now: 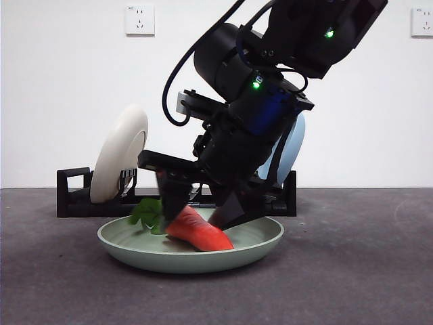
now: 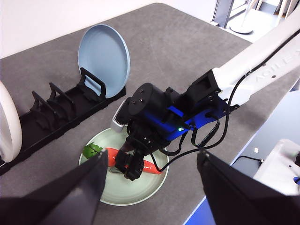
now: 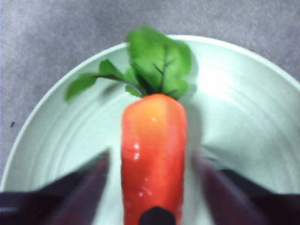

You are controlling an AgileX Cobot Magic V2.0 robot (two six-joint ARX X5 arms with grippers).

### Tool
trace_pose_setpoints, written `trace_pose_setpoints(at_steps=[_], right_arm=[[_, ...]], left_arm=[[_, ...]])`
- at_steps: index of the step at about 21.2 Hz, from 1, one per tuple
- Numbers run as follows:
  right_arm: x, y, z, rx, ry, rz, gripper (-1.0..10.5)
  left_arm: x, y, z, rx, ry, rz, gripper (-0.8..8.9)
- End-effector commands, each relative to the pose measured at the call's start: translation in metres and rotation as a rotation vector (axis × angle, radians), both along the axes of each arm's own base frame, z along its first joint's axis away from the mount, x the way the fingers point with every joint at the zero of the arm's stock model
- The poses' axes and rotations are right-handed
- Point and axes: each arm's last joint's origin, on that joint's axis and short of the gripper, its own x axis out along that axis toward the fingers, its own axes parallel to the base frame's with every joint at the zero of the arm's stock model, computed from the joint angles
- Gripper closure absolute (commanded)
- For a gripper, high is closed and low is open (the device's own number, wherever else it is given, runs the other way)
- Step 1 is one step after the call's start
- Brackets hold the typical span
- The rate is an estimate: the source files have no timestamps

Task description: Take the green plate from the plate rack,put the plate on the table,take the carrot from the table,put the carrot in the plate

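The carrot (image 1: 199,231) lies in the green plate (image 1: 260,244), its leaves toward the cream plate's side and its tip resting on the plate floor. The plate sits flat on the table (image 1: 365,271), just in front of the rack (image 1: 74,196). The right gripper (image 1: 196,206) reaches down over the plate, its jaws straddling the carrot; in the right wrist view a gap shows on each side between jaws and carrot (image 3: 152,154), so the pincer stands wide and is not squeezing it. The left gripper (image 2: 150,187) hangs high above the scene, jaws spread wide with nothing between them. In the rack, a cream plate (image 1: 122,159) stands on edge near one end and a blue plate (image 2: 104,58) near the other.
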Motion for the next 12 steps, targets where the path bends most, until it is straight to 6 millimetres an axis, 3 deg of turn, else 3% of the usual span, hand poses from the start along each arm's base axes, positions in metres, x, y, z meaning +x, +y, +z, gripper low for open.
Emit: trace_pose_setpoints(at_steps=[1,7,12], right_arm=[[-0.003,0.000,0.014,0.034,-0.019,-0.004,4.3],[-0.022,-0.020,0.065,0.046,-0.031,-0.004,4.4],[-0.061,-0.053,0.112,0.005,0.043,0.036,4.4]], left_arm=[[0.000,0.000,-0.001,-0.003,0.004,0.000,4.91],[0.000,0.000,-0.001,0.002,0.006,0.000,4.91],[-0.001,0.001,-0.004,0.031,0.021,0.000,4.92]])
